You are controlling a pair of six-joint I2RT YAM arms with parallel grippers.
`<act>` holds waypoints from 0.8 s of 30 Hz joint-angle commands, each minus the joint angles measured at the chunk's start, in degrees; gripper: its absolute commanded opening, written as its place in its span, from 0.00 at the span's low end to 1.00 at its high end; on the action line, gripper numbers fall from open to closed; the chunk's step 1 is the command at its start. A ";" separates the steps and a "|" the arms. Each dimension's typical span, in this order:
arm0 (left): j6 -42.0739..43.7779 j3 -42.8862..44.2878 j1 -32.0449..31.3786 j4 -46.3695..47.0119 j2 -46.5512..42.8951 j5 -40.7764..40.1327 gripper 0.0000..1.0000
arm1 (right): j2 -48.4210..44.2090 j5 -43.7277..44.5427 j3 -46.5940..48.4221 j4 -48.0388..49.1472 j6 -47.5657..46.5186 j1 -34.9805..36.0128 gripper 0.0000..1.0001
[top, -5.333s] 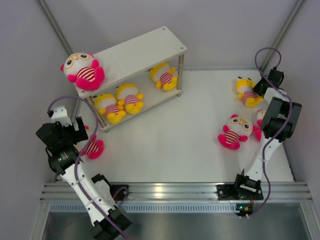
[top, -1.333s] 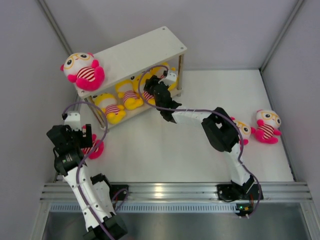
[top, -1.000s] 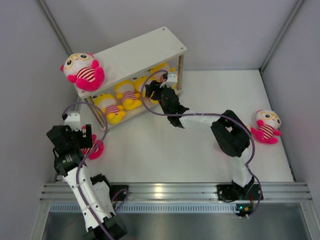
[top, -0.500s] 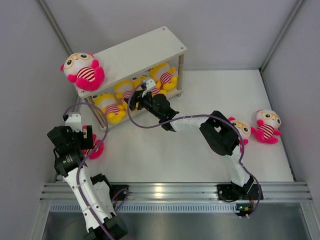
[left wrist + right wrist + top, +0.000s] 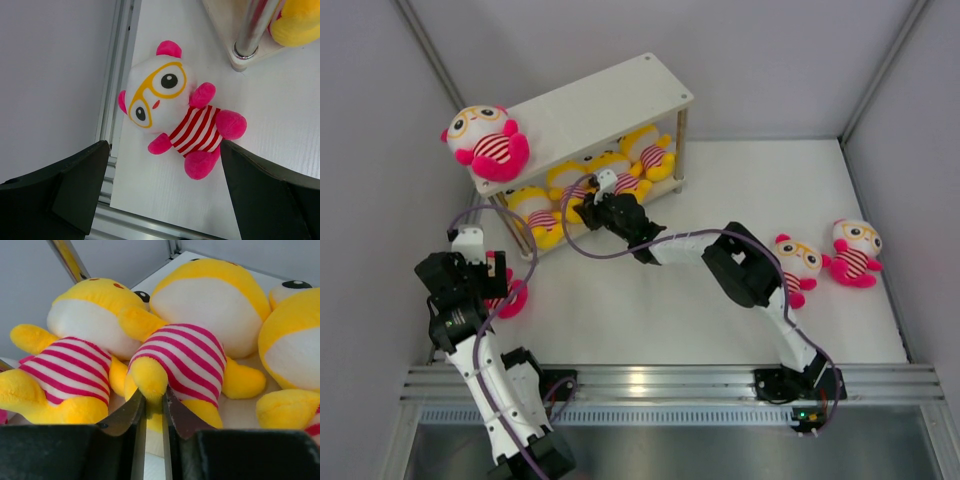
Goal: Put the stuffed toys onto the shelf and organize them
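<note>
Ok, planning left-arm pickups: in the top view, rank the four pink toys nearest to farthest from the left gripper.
1. Nearest pink toy, directly below the left gripper.
2. Shelf-top pink toy, left end.
3. Mid-right pink toy, right of centre.
4. Far-right pink toy, at the right edge.

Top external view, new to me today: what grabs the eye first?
The right gripper, stretched across to the shelf, pinches a yellow toy by a limb in the lower tier's yellow row. One pink toy sits alone on the top board's left end; two more pink toys lie at far right.
</note>
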 commanded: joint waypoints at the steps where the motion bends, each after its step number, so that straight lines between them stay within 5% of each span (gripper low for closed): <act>1: 0.86 -0.17 -0.19 -0.08 -0.51 1.22 0.99 | -0.46 -3.73 2.01 2.86 -1.68 0.33 0.13; 5: 1.39 -0.26 -0.19 -0.35 -0.60 1.48 0.99 | -3.26 -7.71 -0.45 2.96 -3.88 0.33 0.05; 12: 1.57 -1.05 -0.19 -0.35 -0.68 1.04 0.99 | -9.07 -7.01 -7.22 4.28 -5.63 0.42 0.05; 15: 1.83 -1.40 -0.28 -0.35 -0.16 1.04 0.99 | -8.72 -7.19 -6.79 3.75 -5.81 0.33 0.13; 19: 5.51 -2.89 -0.19 -0.27 3.35 0.25 0.98 | -9.94 -7.10 -8.19 4.54 -5.11 0.33 0.44; 24: 7.62 -2.46 0.42 -0.18 12.05 -1.60 0.83 | -15.30 -6.57 -13.54 7.17 -6.16 0.42 0.57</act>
